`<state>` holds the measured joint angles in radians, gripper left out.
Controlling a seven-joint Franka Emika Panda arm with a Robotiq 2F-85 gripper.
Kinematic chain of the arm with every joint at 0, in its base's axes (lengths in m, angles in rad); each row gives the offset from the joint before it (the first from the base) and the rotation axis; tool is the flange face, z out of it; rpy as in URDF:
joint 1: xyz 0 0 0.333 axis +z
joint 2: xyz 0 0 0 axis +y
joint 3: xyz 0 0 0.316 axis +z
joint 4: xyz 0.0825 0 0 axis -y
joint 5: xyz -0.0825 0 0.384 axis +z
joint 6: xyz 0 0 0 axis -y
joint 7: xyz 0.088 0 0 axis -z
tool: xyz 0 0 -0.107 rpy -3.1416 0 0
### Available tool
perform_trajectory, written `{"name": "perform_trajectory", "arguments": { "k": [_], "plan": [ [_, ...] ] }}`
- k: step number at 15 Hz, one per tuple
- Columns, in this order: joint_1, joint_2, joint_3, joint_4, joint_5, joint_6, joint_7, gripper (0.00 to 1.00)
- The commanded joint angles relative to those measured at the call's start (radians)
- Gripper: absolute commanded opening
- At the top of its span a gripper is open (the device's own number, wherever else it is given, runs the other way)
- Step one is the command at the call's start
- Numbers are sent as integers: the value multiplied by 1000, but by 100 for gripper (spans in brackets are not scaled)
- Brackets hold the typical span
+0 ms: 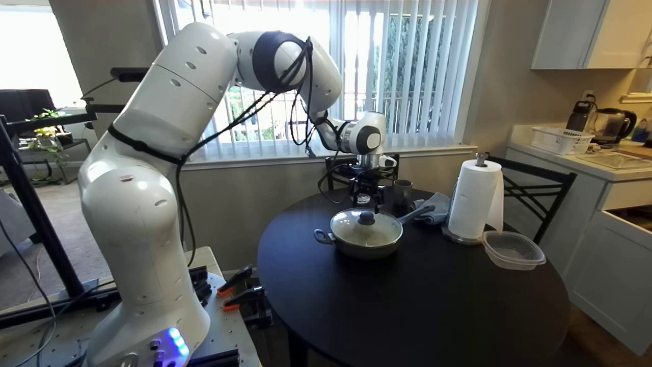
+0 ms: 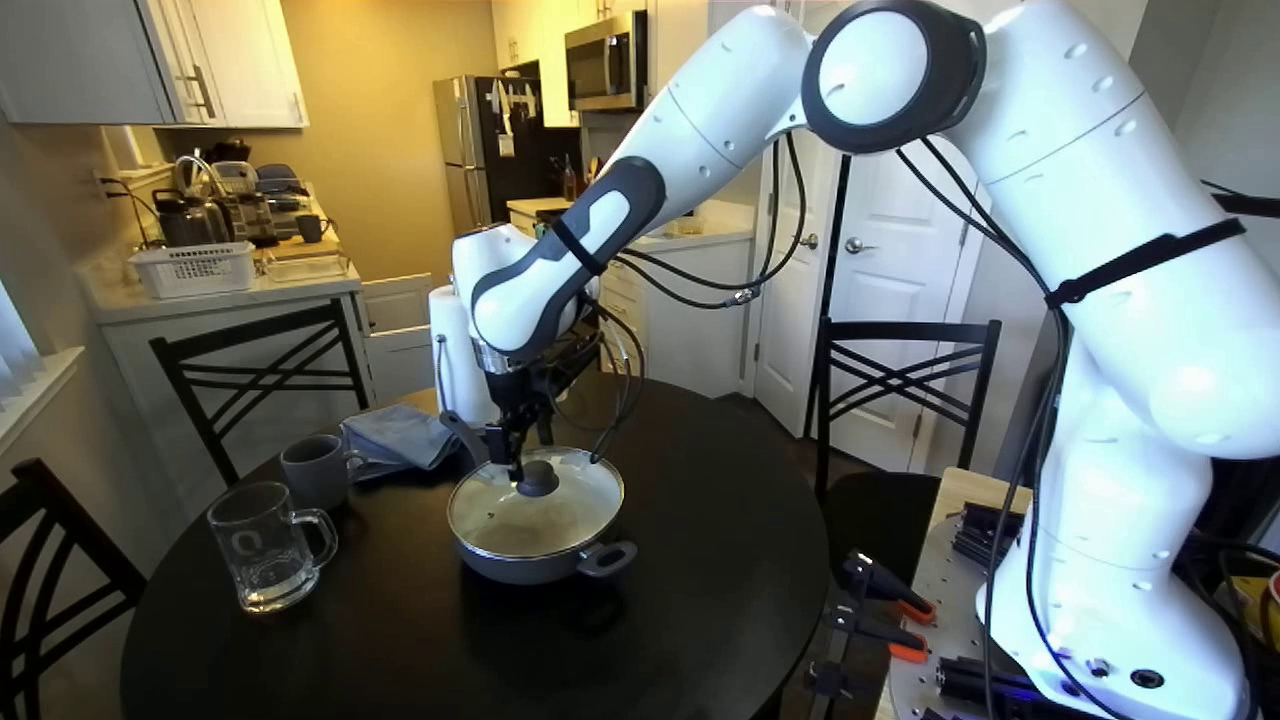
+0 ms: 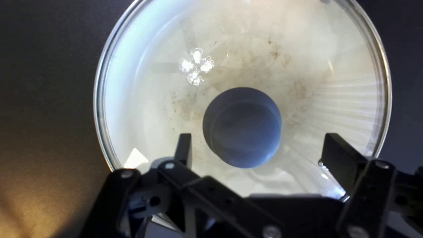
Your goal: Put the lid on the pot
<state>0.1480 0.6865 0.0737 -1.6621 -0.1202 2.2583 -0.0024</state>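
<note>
Tool (image 3: 259, 144) spread wide above lid (image 2: 540, 512) on pot (image 1: 368, 252); brown specks (image 3: 274, 54), wrist view only.

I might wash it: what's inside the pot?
Through the lid, the pot shows a pale interior with brownish marks, though these may be on the lid. In the wrist view, the knob hides the centre and the claw the lower part; reflections obscure patches.

White arm (image 1: 178, 86), black cables (image 1: 221, 131), black fingers (image 3: 340, 158).
</note>
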Motion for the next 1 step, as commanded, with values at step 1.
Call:
{"name": "perform_trajectory", "arguments": {
  "k": [1],
  "plan": [
    [4,1,-4,2,3,-2,-1,100]
  ]
}}
